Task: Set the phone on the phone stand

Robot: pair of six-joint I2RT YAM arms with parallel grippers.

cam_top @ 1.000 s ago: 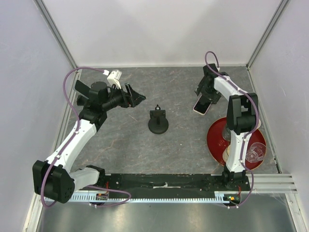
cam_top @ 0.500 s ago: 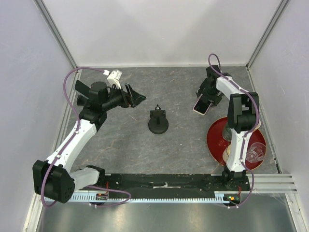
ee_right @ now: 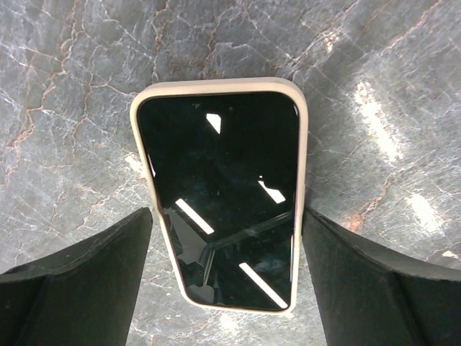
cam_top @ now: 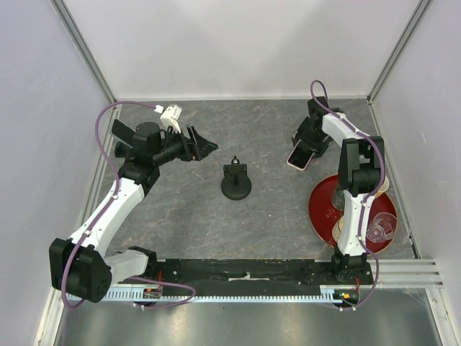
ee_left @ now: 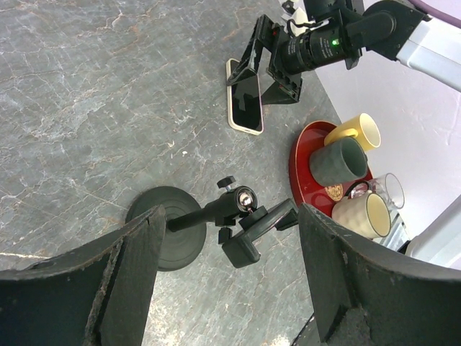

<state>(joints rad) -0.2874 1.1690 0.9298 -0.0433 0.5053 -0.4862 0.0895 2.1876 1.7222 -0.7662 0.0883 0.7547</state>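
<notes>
Pale pink around its rim, the slim rectangular smartphone (ee_right: 220, 158) with the glossy black screen lies flat and face up on the grey marbled tabletop (cam_top: 180, 209). It sits directly under the right claw (ee_right: 227, 238), between the two black fingers (ee_right: 86, 267). That claw is spread wide and grips nothing. One finger stands on each long side of the phone, with a strip of tabletop showing at the left side. At the right side I cannot tell whether the finger touches the rim.

From overhead, the right claw (cam_top: 302, 148) points down at the phone (cam_top: 299, 158). A round red tray (cam_top: 320, 209) lies just nearer to the arm's base than the claw. On it stand a yellow mug (ee_left: 356, 131), a dark grey mug (ee_left: 338, 160), a cream mug (ee_left: 364, 215) and a clear glass (ee_left: 385, 191).

The left claw (cam_top: 205, 146) is also open and empty, held above the tabletop. A black phone stand (ee_left: 162, 227) with a round base and a clamp head on a short arm stands ahead of its fingertips, unoccupied. The phone (ee_left: 245, 107) lies well beyond the stand from this claw.
</notes>
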